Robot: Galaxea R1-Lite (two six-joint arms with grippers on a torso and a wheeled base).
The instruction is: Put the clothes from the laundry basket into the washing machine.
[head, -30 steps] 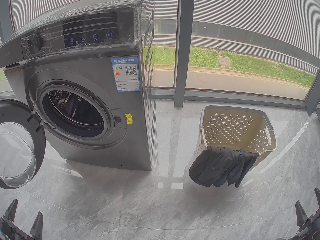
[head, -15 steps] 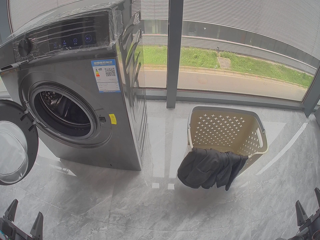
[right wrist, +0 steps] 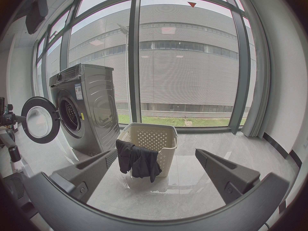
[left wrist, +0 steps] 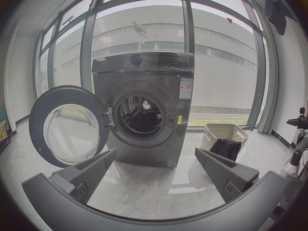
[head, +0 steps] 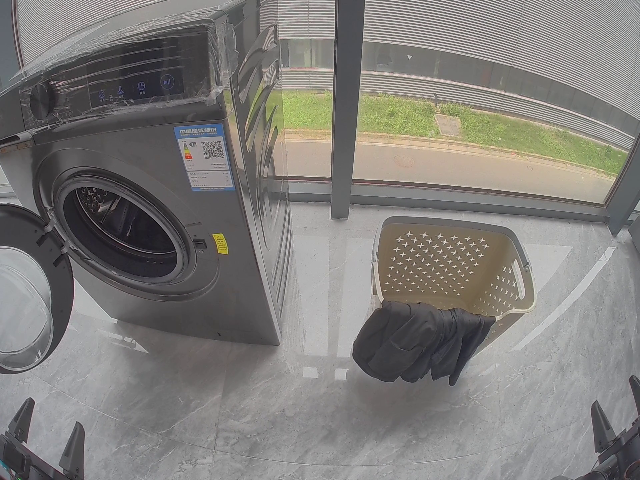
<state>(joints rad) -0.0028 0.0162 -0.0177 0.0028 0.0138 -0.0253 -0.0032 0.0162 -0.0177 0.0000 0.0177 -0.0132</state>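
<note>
Looking at the washing machine [head: 167, 168] from the head view: it stands on the grey marble floor [head: 267, 408], left of centre, with its round door [head: 27, 301] swung fully open toward the robot's left. The drum opening [head: 120, 238] is exposed. The left wrist view shows something dark low inside, can't tell what. Clear plastic film wraps the control panel [head: 127, 81] and the top. On the front panel are a blue-and-white label [head: 204, 157] and a small yellow sticker [head: 220, 243].

The laundry basket [head: 440, 261] is cream, with star-shaped holes. It stands upright on the floor to the right of the machine, apart from it and just in front of the window [head: 467, 68]. The dark clothes [head: 417, 341] are draped over the basket's near rim, mostly hanging down the outside of the front wall, not touching the machine.

Left gripper [left wrist: 154, 152]: jaws spread wide, nothing between them, low at the near left of the scene and pointed at the drum opening. Right gripper [right wrist: 154, 151]: jaws also spread wide and empty, low at the near right, pointed at the basket. Both are well apart from the clothes, the basket and the machine.
</note>
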